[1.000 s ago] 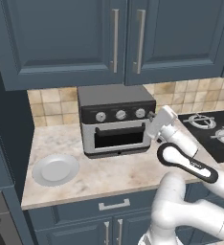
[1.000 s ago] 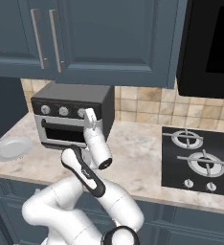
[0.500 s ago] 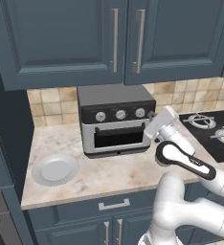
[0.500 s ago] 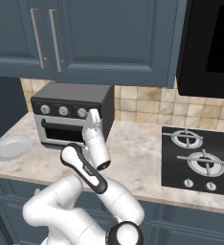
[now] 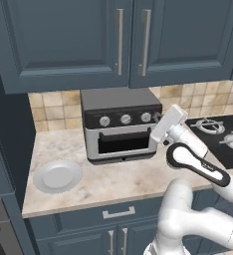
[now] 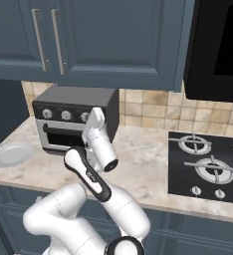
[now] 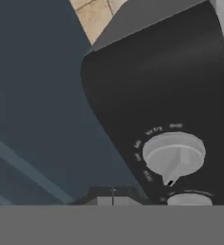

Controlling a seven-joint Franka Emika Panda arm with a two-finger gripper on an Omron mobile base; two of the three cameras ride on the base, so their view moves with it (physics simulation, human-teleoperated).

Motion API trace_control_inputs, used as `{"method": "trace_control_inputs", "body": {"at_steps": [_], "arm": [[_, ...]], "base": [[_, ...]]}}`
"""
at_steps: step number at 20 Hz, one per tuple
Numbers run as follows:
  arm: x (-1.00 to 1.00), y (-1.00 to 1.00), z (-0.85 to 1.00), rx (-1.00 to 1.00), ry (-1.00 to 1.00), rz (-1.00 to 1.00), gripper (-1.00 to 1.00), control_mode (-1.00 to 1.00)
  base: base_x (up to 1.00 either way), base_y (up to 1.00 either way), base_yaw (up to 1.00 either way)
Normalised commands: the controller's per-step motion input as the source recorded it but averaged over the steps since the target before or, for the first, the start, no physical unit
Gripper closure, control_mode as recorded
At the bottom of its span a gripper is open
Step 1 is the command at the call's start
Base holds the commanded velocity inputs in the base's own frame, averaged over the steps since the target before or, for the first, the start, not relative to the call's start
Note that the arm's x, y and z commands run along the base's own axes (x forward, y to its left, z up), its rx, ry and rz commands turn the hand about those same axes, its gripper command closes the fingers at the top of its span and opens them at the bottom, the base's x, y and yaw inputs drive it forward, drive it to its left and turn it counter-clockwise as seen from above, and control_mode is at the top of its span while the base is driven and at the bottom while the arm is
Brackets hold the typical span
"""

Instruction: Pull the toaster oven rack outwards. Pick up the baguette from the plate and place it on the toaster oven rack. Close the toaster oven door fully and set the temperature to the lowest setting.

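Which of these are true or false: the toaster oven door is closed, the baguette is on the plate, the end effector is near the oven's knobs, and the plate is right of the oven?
1. The toaster oven door is closed. True.
2. The baguette lies on the plate. False: the plate is bare.
3. The end effector is up by the right end of the toaster oven control strip. True.
4. The plate sits right of the oven. False: it sits to its left.

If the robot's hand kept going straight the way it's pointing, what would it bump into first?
Most likely the toaster oven: the hand points at the right end of its black control strip, where the hand view shows a silver knob just ahead. How close it is cannot be judged.
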Motion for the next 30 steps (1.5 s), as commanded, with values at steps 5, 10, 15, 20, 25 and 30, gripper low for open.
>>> {"method": "trace_control_inputs", "body": {"at_steps": [5,10,15,20,25,30], "arm": [[-0.27,0.00,0.65,-0.11,0.19,0.34,1.00,-1.00],[-0.21,0.00,0.32,-0.10,0.13,0.30,1.00,-1.00],[-0.03,0.00,0.00,-0.02,0.04,0.21,1.00,-1.00],[0.00,0.00,-0.15,0.00,0.00,0.15,1.00,-1.00],[0.00,0.00,-0.26,0.00,0.00,0.04,1.00,-1.00],[0.00,0.00,-0.14,0.01,-0.04,0.00,1.00,-1.00]], "base": [[0.00,0.00,0.00],[0.00,0.00,0.00],[0.00,0.00,0.00],[0.00,0.00,0.00],[0.00,0.00,0.00],[0.00,0.00,0.00]]}}
